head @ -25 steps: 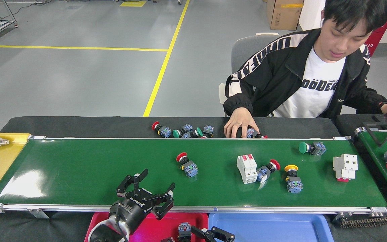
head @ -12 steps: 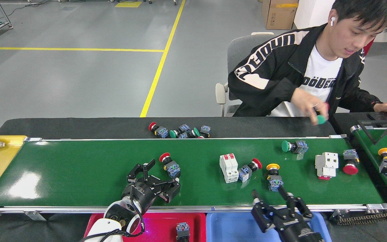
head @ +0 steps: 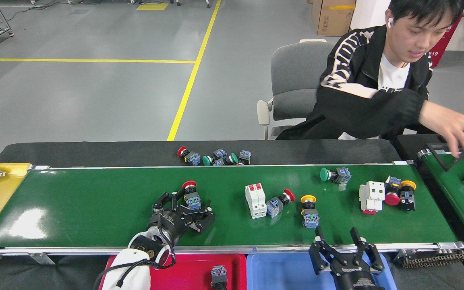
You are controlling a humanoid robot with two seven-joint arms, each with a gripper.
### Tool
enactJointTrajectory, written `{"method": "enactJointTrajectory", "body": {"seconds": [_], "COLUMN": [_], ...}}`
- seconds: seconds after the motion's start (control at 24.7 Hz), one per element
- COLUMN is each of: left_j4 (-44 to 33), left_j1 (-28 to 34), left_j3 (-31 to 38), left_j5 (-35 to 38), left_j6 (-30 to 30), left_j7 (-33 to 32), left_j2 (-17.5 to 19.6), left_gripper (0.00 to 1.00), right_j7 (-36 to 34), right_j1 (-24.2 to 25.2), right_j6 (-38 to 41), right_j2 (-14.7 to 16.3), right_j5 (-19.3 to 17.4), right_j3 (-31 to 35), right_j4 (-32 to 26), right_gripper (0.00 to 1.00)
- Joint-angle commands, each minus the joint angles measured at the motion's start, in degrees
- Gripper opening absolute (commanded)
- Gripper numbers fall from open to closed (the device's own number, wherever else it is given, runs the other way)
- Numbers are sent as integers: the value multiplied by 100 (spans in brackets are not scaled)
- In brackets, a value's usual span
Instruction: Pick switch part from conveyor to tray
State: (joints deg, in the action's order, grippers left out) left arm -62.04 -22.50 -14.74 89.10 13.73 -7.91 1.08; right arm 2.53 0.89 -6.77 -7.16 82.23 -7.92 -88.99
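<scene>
On the conveyor (head: 95, 201), nearer its far rail and left of the middle, the red-capped switch part (head: 191, 195) lies on its side, red cap toward the far rail and blue base toward the near rail. The left gripper (head: 183, 207) is spread open around it, fingers on either side of its base, though contact cannot be told. The right gripper (head: 342, 241) hangs open over the near rail above the blue tray (head: 280, 270), beside the red tray (head: 191, 270).
</scene>
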Motion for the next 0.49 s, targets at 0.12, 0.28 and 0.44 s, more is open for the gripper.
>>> {"method": "enactJointTrajectory", "body": {"seconds": [0.12,0.28,0.44], "left_j4": [-731,-2162,-3455], "left_j1": [272,1195,2602], "left_j3": [59,454,1157], "left_j5": [-244,-297,-305], "left_j6": [104,639,1528], "left_j7": [71,71,79], "left_j2": [103,305,508], "left_gripper": [4,5,6], "right_j7": [72,362,371], "right_j1": [-475,-598,-695], "right_j6": [-844,-791,-519], "right_j2": [22,39,110], "right_j5": [13,-40,-31], "right_j3": [-659,-685,-764], "right_j4": [541,734,743], "right_gripper": [88,66,2]}}
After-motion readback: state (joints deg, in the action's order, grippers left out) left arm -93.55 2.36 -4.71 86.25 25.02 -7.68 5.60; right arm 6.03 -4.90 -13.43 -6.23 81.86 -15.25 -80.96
